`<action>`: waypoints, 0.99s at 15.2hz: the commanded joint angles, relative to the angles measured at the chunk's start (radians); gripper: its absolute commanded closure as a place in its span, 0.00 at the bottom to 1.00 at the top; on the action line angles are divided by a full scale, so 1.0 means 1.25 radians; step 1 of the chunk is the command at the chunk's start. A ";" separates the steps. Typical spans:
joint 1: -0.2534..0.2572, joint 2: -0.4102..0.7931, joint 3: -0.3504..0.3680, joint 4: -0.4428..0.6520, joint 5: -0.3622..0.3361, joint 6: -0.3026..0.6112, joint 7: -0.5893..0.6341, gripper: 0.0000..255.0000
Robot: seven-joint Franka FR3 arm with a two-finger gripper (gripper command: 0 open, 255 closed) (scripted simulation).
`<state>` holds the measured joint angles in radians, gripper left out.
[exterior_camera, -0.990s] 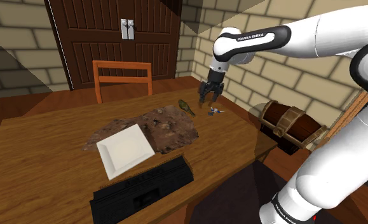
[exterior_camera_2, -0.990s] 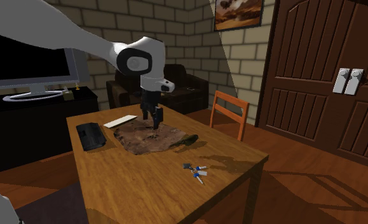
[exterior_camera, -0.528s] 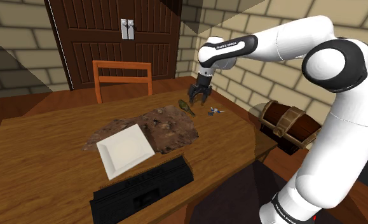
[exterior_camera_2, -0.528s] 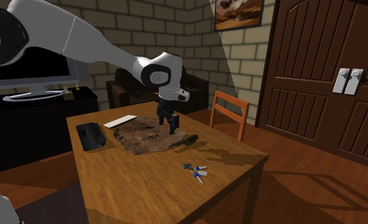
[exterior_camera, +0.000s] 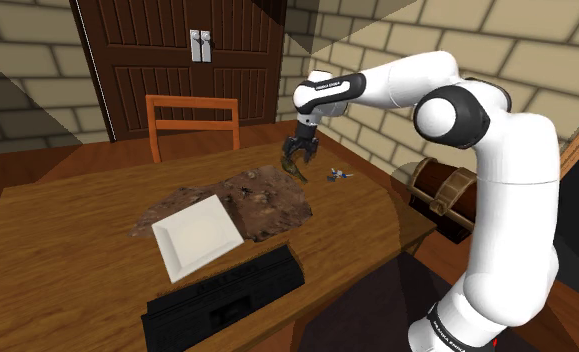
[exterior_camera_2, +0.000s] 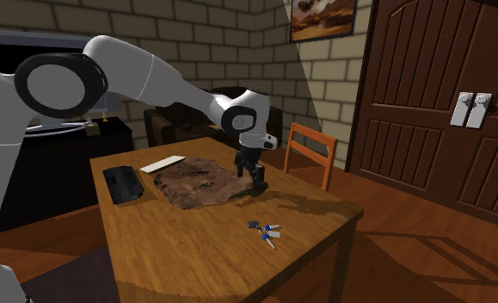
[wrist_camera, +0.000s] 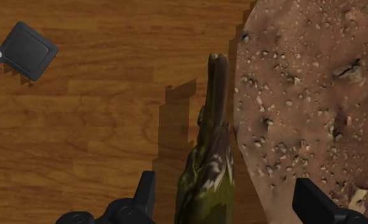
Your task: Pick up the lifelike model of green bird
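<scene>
From the shoulder view: finds the tool (exterior_camera: 299, 158) low over the far part of the worktop (exterior_camera: 77, 230), pointing down at the green bird (exterior_camera: 295, 171). Places the bird flat on the wood, just beside the far edge of the brown mat (exterior_camera: 247, 200), with a small bunch of keys (exterior_camera: 339, 175) near it toward that view's right. Also takes in a white plate (exterior_camera: 197, 236) on the mat's near corner.

From the second exterior view: puts the tool (exterior_camera_2: 252, 176) just above the bird (exterior_camera_2: 257, 189) at the mat's (exterior_camera_2: 199, 182) right-hand edge, and the keys (exterior_camera_2: 267, 230) well apart, nearer the camera.

From the wrist view: catches the tool (wrist_camera: 228, 188) released, fingers (wrist_camera: 147, 191) spread wide. Sets the bird (wrist_camera: 208, 172) lengthwise between them without touching either, closer to the one over bare wood; the other over the mat (wrist_camera: 303, 95). Marks a black key fob (wrist_camera: 27, 49) well off to the side.
</scene>
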<state>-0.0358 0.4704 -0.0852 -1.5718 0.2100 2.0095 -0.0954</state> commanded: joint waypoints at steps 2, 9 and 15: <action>-0.002 0.035 0.002 0.024 0.003 0.012 -0.001 0.00; -0.002 0.059 0.004 0.000 0.009 0.059 -0.010 0.00; -0.002 0.059 0.004 0.002 0.009 0.058 -0.009 1.00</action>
<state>-0.0377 0.5447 -0.0799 -1.5691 0.2214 2.0816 -0.1070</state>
